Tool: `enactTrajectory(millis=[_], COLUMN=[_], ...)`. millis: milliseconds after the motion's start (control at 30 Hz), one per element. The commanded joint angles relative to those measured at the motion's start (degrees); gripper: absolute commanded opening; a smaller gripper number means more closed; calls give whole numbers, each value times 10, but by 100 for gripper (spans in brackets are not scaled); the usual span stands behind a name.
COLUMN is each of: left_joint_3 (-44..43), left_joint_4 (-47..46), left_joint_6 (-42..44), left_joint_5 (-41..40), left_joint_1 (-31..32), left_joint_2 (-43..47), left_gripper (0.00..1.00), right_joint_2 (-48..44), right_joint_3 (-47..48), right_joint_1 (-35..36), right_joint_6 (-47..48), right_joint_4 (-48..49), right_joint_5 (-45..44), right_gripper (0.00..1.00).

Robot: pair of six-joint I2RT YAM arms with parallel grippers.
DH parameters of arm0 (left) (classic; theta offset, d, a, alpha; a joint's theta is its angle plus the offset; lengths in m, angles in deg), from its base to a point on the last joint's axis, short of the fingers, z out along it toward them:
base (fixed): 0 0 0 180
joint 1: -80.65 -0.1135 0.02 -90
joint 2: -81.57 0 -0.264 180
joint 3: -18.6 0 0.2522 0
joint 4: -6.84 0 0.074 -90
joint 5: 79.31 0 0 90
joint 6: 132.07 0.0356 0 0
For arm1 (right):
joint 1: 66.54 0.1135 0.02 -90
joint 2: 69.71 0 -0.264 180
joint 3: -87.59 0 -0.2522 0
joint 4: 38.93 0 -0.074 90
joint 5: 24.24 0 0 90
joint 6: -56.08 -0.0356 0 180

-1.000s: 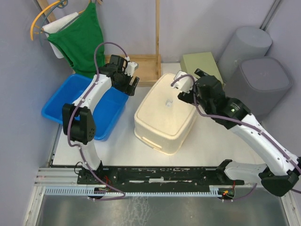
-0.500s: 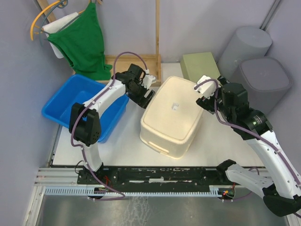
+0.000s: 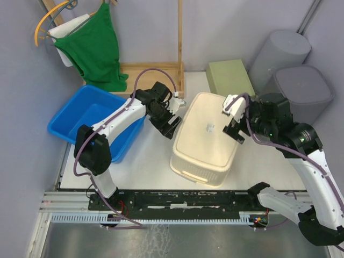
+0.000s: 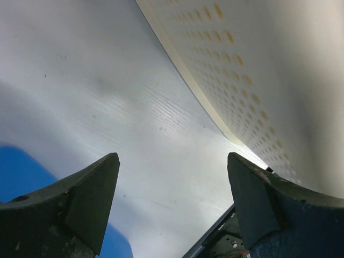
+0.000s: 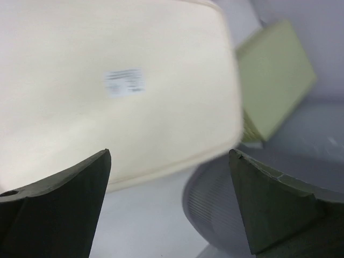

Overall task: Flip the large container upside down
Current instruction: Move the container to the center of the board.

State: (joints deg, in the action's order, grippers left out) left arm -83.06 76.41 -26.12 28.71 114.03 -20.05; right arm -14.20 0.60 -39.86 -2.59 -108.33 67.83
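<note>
The large container (image 3: 207,140) is a cream plastic tub lying bottom-up in the middle of the table, a small label on its upturned base. My left gripper (image 3: 171,116) stands open just off its left side, nothing between the fingers; in the left wrist view the perforated wall of the container (image 4: 269,80) rises to the right of the left gripper (image 4: 172,161). My right gripper (image 3: 232,119) is open by the container's right edge, apart from it. In the blurred right wrist view the container's base (image 5: 107,80) lies beyond the right gripper (image 5: 169,156).
A blue tub (image 3: 88,121) sits at the left. A pale green box (image 3: 230,77) and two grey bins (image 3: 298,91) stand at the back right. A wooden stand (image 3: 156,72) and a green cloth on a hanger (image 3: 94,45) are at the back left.
The container has slid right and towards the near edge, now flat on its rim. Both grippers followed it. The right arm moved towards the near edge and its jaws widened.
</note>
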Motion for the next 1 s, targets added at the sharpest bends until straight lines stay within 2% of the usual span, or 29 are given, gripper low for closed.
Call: enactTrajectory(millis=[0, 233, 333, 600, 767, 967], left_joint_3=[7, 8, -6, -102, -174, -235], left_joint_4=[33, 32, 33, 118, 208, 237], left_joint_6=[29, 16, 18, 62, 126, 136], left_joint_5=[22, 74, 99, 222, 305, 322], left_joint_1=[-2, 7, 14, 30, 58, 92], left_joint_2=[45, 33, 13, -72, -117, -163], left_gripper=[88, 88, 88, 88, 89, 89], right_joint_2=[12, 88, 81, 54, 45, 52], right_joint_3=[54, 70, 70, 65, 66, 94], right_joint_1=[29, 66, 66, 65, 65, 65], right_joint_6=[115, 135, 121, 133, 167, 234], right_joint_4=[-215, -224, -188, -207, -251, -332], right_joint_5=[360, 392, 402, 415, 442, 491], right_gripper=[100, 99, 99, 98, 99, 100])
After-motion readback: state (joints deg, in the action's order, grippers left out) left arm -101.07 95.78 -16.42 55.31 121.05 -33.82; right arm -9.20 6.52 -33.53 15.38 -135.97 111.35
